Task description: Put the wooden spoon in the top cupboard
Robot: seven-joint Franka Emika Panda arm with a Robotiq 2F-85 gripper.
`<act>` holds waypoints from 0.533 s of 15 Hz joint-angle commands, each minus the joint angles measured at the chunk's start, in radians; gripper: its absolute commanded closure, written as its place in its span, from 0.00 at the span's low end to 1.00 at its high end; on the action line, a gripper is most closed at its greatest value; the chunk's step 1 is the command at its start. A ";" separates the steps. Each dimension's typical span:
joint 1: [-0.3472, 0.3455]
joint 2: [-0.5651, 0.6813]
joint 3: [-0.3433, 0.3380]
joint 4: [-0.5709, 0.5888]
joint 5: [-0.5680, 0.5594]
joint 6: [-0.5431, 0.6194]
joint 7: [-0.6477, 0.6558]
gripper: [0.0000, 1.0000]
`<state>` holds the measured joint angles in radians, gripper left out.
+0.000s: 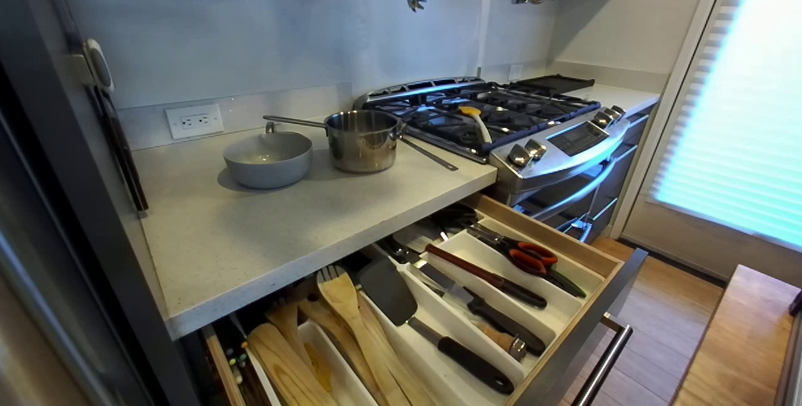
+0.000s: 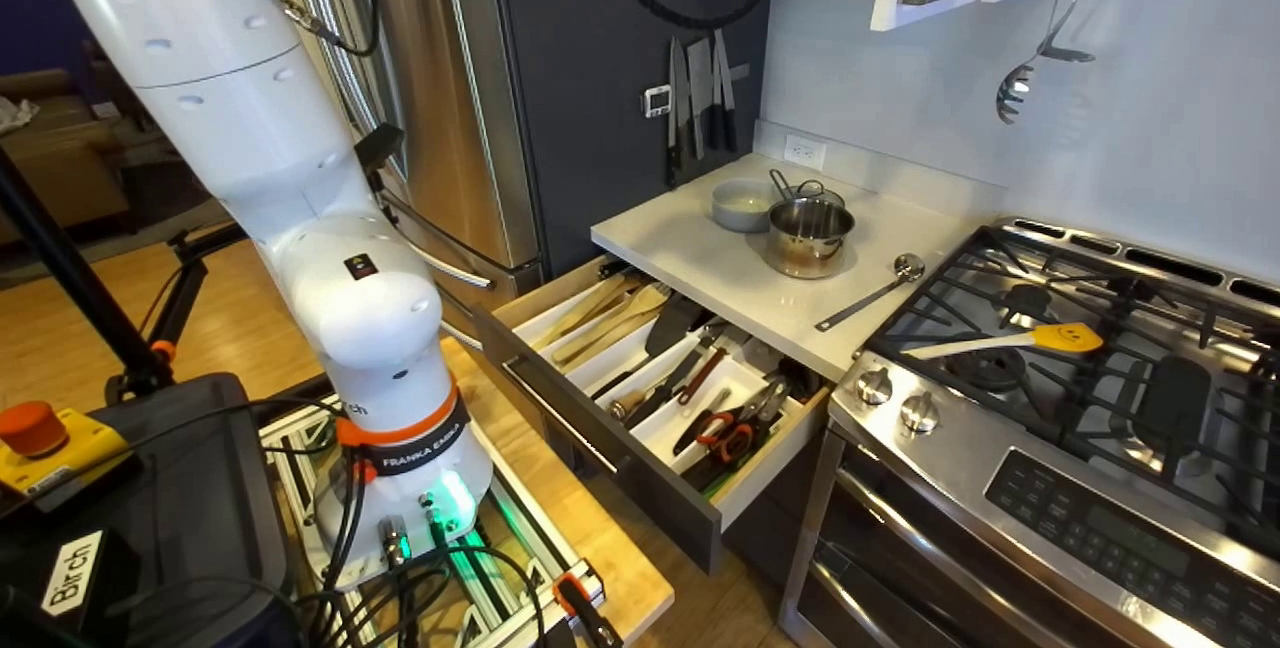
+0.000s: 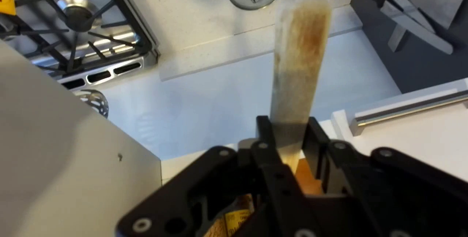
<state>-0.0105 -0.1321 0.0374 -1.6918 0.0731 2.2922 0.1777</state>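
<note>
1 wooden spoon (image 3: pixel 301 57) in gripper (image 3: pixel 288 131), rnd end past fingertips (image 3: pixel 264 129)

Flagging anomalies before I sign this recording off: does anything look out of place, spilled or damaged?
Two things. A yellow-headed spatula lies across the stove top, an odd resting spot near possible heat. The wooden spoon in the hand has a brown patch near its visible end, perhaps a stain.
</note>
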 commanded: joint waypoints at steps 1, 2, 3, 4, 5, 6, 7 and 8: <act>0.006 0.024 -0.006 0.035 -0.009 -0.005 0.001 0.74; 0.009 0.034 0.000 0.007 -0.020 0.036 0.024 0.94; 0.011 0.061 0.001 0.021 -0.029 0.063 0.011 0.94; 0.015 0.090 -0.001 0.047 -0.017 0.051 -0.021 0.94; 0.016 0.135 -0.002 0.102 -0.023 0.004 -0.053 0.94; 0.016 0.187 -0.006 0.162 -0.021 -0.017 -0.079 0.94; 0.015 0.228 -0.007 0.213 -0.037 -0.027 -0.098 0.94; 0.014 0.284 -0.008 0.293 -0.061 -0.047 -0.121 0.94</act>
<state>-0.0006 0.0058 0.0400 -1.5965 0.0591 2.3113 0.1141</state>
